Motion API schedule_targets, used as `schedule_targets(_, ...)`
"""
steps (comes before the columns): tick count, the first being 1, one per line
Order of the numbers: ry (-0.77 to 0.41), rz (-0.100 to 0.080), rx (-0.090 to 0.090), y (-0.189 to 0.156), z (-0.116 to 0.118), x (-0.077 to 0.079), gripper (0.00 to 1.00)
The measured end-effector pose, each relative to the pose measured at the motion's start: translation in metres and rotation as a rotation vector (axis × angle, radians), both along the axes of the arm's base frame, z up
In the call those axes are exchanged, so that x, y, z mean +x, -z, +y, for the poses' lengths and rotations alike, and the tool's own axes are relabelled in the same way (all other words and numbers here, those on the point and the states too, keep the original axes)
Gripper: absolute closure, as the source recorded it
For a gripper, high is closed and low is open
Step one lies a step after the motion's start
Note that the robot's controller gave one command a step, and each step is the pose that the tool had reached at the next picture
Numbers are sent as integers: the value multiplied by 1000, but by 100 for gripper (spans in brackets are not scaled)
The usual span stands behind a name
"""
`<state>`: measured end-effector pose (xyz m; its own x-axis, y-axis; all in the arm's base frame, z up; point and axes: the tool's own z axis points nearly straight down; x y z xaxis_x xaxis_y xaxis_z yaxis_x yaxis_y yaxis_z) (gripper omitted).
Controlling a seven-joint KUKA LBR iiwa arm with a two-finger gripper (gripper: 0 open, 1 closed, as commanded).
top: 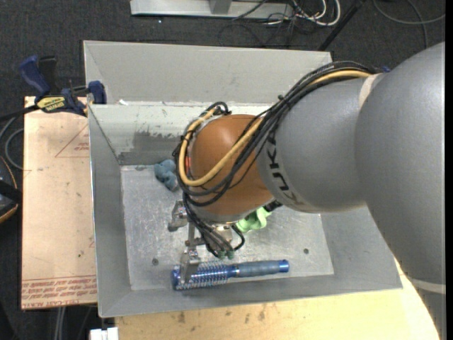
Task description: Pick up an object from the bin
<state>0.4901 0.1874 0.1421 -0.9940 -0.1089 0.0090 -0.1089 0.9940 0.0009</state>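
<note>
- blue brush (244,268) lies flat on the bin (107,204) floor, right along the near wall; long axis runs left-to-right in the camera view, pretty much parallel to that wall
- bristle head is the left end, plain blue handle points right; the right tip sits a touch farther from the near wall than the head, so it's very slightly skewed
- claw (188,263) hangs below the orange wrist cover (219,158), down at the brush's bristle end, touching or just above it; honestly can't tell if it's spread apart or closed, or whether it has the brush at all
- other stuff: a green thing (253,222) peeking out under the cover, well apart from the brush; a small blue-grey lump (167,174) near the far-left corner
</note>
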Motion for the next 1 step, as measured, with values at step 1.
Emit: schedule_targets(1, -77, -21, 4, 60, -66, 0, 0)
